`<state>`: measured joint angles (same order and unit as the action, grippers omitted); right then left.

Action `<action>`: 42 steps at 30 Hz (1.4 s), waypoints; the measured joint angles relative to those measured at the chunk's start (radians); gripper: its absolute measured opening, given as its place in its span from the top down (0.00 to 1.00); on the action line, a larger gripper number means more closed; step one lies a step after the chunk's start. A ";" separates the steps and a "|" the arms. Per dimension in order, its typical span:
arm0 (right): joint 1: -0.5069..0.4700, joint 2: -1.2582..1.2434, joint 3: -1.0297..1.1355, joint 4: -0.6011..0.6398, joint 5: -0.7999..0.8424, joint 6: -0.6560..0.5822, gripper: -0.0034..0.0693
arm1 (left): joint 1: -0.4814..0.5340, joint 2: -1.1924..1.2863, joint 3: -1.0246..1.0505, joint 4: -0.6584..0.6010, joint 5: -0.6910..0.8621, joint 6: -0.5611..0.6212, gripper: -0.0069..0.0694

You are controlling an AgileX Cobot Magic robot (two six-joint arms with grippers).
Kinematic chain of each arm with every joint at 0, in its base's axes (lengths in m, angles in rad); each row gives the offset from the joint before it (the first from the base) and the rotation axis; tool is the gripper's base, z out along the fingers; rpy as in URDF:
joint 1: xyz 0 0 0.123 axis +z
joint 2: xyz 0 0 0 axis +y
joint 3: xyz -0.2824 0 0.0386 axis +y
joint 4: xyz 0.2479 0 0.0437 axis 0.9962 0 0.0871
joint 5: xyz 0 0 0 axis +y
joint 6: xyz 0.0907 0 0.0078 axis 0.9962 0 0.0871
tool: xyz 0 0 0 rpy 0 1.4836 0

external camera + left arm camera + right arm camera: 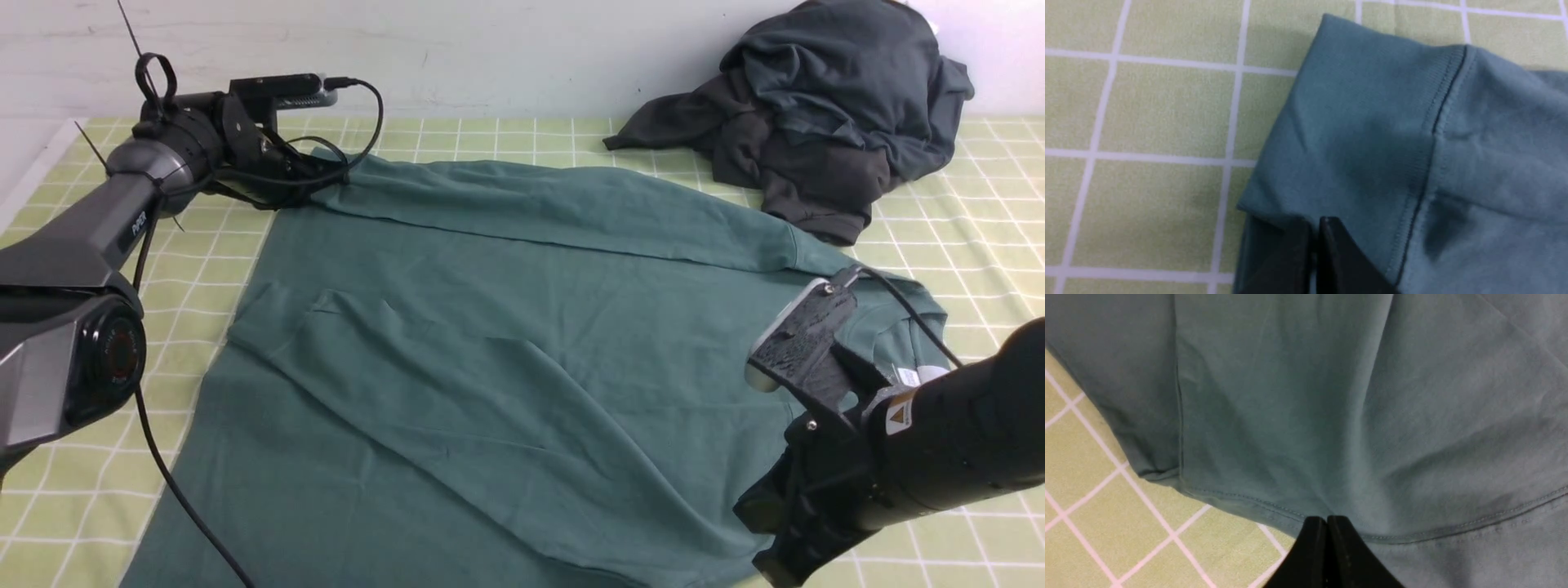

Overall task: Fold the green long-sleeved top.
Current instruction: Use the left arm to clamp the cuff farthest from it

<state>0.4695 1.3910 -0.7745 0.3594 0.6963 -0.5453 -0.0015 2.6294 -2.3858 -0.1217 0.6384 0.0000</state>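
Note:
The green long-sleeved top [490,343] lies spread over the green checked tablecloth [980,245], with one sleeve folded across its far edge. The ribbed cuff [1367,122] of that sleeve ends at the far left. My left gripper [1316,222] is shut there, its tips pinching the cuff's edge; in the front view the left gripper [326,173] sits low at the sleeve's end. My right gripper [1327,519] is shut on nothing, its tips just above a stitched edge of the top. In the front view the right arm [898,457] hides those tips at the near right.
A heap of dark charcoal and slate-grey garments [824,106] sits at the back right against the white wall. The table's left edge [33,163] runs beside the left arm. A black cable [175,490] hangs across the top's near left corner.

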 joint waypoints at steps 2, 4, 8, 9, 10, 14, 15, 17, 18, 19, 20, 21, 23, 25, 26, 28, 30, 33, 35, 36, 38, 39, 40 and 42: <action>0.000 0.000 0.000 0.000 0.000 -0.001 0.97 | -0.002 -0.013 0.000 0.000 0.006 0.000 0.91; 0.000 0.000 0.000 0.000 0.000 -0.001 0.97 | -0.004 -0.027 0.000 0.000 0.011 0.000 0.91; 0.000 0.000 0.000 0.001 0.000 -0.001 0.97 | -0.012 -0.096 -0.001 0.000 0.064 0.000 0.91; 0.000 0.000 0.000 0.003 0.000 -0.001 0.97 | -0.013 -0.107 -0.005 -0.002 0.081 0.000 0.91; 0.000 0.000 0.000 0.003 0.000 -0.001 0.97 | -0.015 -0.116 -0.007 -0.002 0.096 0.000 0.91; 0.000 0.000 0.000 0.003 0.000 -0.001 0.97 | -0.016 -0.119 -0.009 -0.001 0.104 0.000 0.91; 0.000 0.000 0.000 0.003 0.000 -0.001 0.97 | -0.014 -0.113 -0.009 -0.001 0.100 0.000 0.90; 0.000 0.000 0.000 0.004 0.000 -0.001 0.97 | -0.010 -0.098 -0.009 -0.001 0.087 0.000 0.86; 0.000 0.000 0.000 0.005 -0.001 -0.001 0.97 | -0.008 -0.088 -0.009 -0.001 0.067 0.000 0.82; 0.000 0.000 0.000 0.005 -0.001 -0.001 0.97 | -0.006 -0.085 -0.009 -0.001 0.062 0.000 0.81; 0.000 0.000 0.000 0.008 -0.001 -0.001 0.97 | 0.000 -0.065 -0.009 -0.001 0.017 0.000 0.74; 0.000 0.001 0.000 0.011 -0.001 -0.001 0.97 | 0.001 -0.050 -0.009 -0.001 -0.019 0.000 0.69; 0.000 0.009 0.000 0.018 -0.003 -0.001 0.97 | 0.006 -0.016 -0.009 -0.001 -0.089 0.000 0.55; 0.000 0.026 0.000 0.020 -0.004 -0.001 0.97 | 0.008 0.007 -0.009 -0.002 -0.126 0.000 0.43; 0.000 0.032 0.000 0.022 -0.004 -0.001 0.97 | 0.008 0.017 -0.009 -0.004 -0.139 0.000 0.40; 0.000 0.041 0.000 0.022 -0.004 -0.001 0.97 | 0.008 0.037 -0.009 -0.013 -0.152 0.000 0.36; 0.000 0.043 0.000 0.022 -0.005 -0.001 0.97 | 0.008 0.051 -0.009 -0.017 -0.163 0.000 0.41; 0.000 0.048 0.000 0.022 -0.008 -0.001 0.97 | 0.008 0.053 -0.010 -0.025 -0.169 0.000 0.65; 0.000 0.053 0.000 0.023 -0.010 -0.002 0.97 | 0.008 0.053 -0.010 -0.028 -0.170 0.000 0.79; 0.000 0.057 0.000 0.023 -0.011 -0.002 0.97 | 0.006 0.053 -0.010 -0.028 -0.172 0.007 0.83; 0.000 0.061 0.000 0.023 -0.012 -0.002 0.97 | 0.005 0.053 -0.010 -0.028 -0.172 0.014 0.84; 0.000 0.063 0.000 0.024 -0.012 -0.002 0.97 | 0.005 0.047 -0.010 -0.028 -0.168 0.031 0.84; 0.000 0.064 0.000 0.026 -0.012 -0.002 0.97 | 0.005 0.042 -0.010 -0.028 -0.160 0.041 0.84; 0.000 0.064 0.000 0.027 -0.012 -0.002 0.97 | 0.005 0.032 -0.010 -0.028 -0.151 0.059 0.84</action>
<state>0.4695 1.4549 -0.7745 0.3861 0.6839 -0.5472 0.0033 2.6611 -2.3960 -0.1499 0.4879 0.0591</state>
